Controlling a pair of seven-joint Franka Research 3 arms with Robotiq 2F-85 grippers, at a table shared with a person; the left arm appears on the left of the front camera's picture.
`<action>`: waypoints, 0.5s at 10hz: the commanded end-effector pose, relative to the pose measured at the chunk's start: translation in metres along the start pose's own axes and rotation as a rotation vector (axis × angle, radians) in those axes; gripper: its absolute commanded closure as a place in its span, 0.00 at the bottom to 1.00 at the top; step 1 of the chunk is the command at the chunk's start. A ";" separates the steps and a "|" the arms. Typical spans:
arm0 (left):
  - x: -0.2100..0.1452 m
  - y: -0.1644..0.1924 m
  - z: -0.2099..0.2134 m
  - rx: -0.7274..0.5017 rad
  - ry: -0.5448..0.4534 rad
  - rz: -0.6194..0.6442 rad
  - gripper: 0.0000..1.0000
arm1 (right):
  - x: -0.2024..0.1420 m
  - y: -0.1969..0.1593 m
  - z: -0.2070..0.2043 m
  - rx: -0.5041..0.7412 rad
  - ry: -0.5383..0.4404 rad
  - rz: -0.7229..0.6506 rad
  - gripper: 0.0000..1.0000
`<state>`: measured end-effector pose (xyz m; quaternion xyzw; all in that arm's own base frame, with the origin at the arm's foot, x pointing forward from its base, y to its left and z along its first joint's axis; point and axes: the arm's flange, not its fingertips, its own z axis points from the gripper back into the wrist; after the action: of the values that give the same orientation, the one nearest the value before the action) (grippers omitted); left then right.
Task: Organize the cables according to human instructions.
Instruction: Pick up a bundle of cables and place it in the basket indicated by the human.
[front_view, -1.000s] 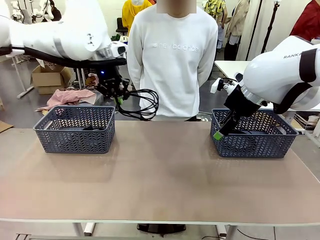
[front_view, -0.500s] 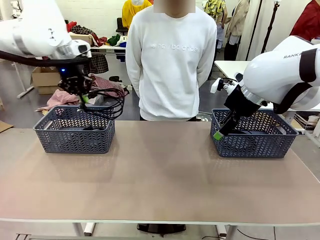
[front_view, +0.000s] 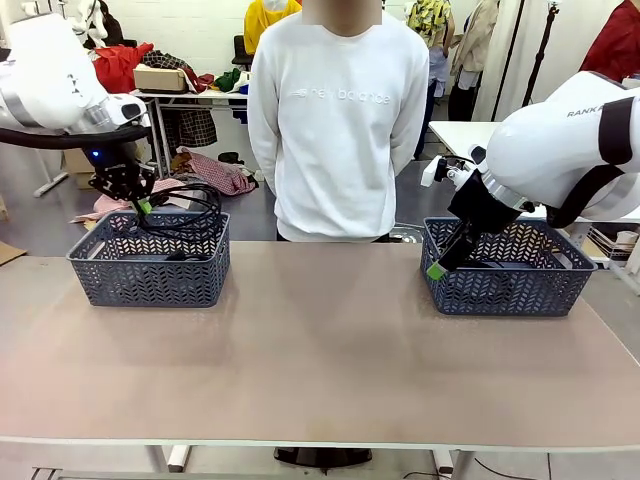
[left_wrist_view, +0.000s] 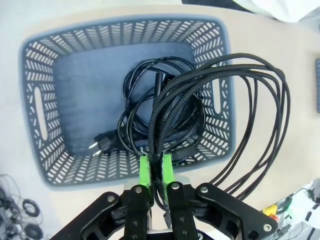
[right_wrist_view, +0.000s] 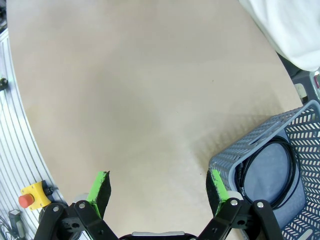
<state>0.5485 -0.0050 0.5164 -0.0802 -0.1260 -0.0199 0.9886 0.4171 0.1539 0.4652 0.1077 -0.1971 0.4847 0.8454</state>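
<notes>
Two baskets on the table (front_view: 320, 360), one far left, one far right. Left basket (front_view: 148, 258): left gripper (front_view: 143, 207) hangs well above its near side, pads pinched tight on a braided cable (front_view: 185, 212) whose loops droop over the basket's right half. A second ago that gripper and coil were out near the middle, in front of the person (front_view: 338, 120); since then they have swung left and lower, so the carry looks nearly finished and only the lowering and release seem left. Wrist view shows a second cable with plug (left_wrist_view: 145, 127) already lying coiled on the basket floor, under the held loops, some of which hang outside the rim.

Person stands at the far edge, arms behind the back, no gesture visible.

Right basket (front_view: 510, 268): right gripper (front_view: 440, 262) sits at its near-left corner, unmoved, jaws spread wide, empty. Another cable (right_wrist_view: 272, 172) lies inside this basket.
</notes>
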 end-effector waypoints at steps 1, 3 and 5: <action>0.012 0.009 -0.006 -0.036 -0.014 -0.021 0.89 | 0.001 0.001 0.000 -0.003 -0.001 -0.001 0.00; 0.019 0.013 -0.013 -0.034 -0.018 -0.016 0.89 | 0.001 0.001 0.000 -0.003 -0.001 -0.001 0.00; 0.025 0.015 -0.020 -0.025 -0.024 0.013 0.89 | 0.001 0.001 0.000 -0.003 -0.001 -0.001 0.00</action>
<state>0.5745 0.0012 0.4993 -0.0820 -0.1296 -0.0173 0.9880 0.4171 0.1539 0.4652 0.1077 -0.1971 0.4847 0.8454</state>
